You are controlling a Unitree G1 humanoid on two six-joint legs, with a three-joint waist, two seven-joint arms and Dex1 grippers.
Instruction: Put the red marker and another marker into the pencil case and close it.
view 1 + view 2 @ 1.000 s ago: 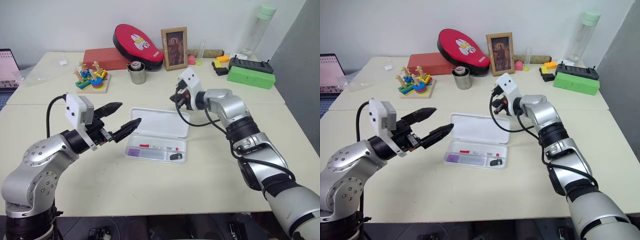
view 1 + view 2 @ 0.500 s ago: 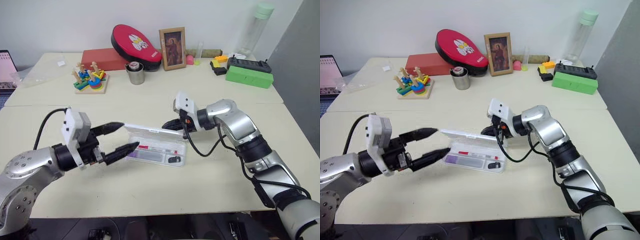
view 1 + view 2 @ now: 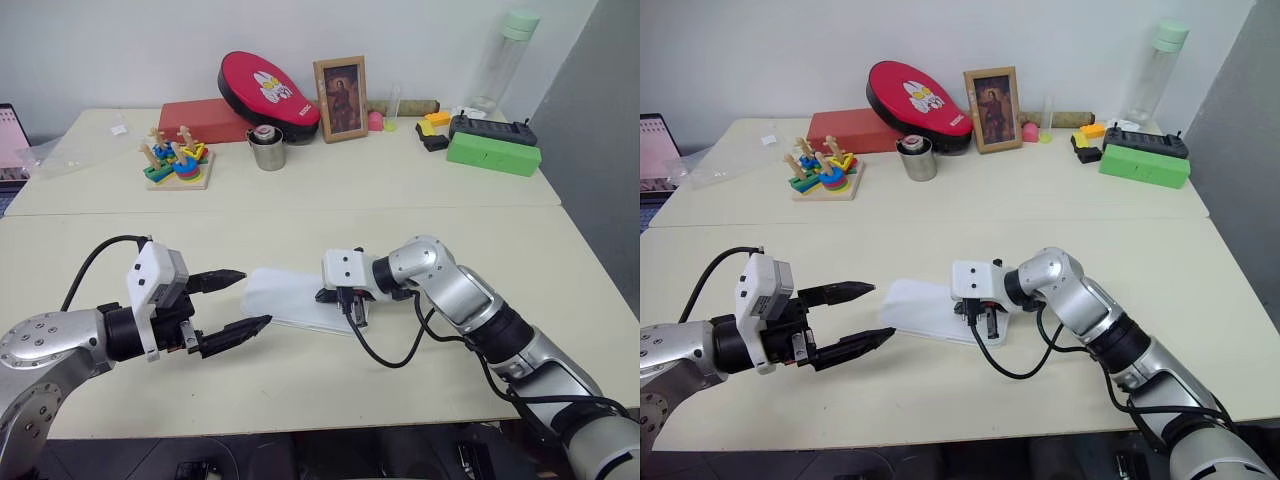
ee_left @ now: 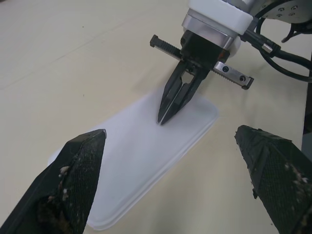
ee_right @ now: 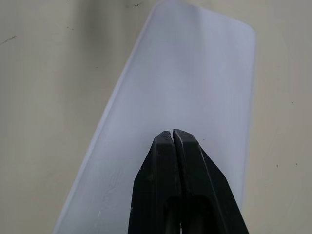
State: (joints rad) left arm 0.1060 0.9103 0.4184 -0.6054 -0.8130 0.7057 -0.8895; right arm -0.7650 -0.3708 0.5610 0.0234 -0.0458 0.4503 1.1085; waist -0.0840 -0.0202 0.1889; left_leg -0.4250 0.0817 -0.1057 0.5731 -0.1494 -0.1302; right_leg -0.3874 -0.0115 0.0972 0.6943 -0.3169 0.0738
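oddly, no writing shows on the pencil case (image 3: 285, 298): right pincer (image 4: 161, 119) pressed together atop it, left pincer (image 3: 238, 300) spread.

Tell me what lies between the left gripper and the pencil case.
Only bare table: in the left eye view nothing stands between the open left gripper and the pencil case.

Right end effector (image 4: 168, 108), pinched together, presses pencil case (image 4: 141, 156) lid.

Both arms are held low and forward.
The left gripper (image 3: 238, 300) is kept wide-jawed, pointing right; the right gripper (image 4: 163, 117) is angled downward, jaws pressed together.
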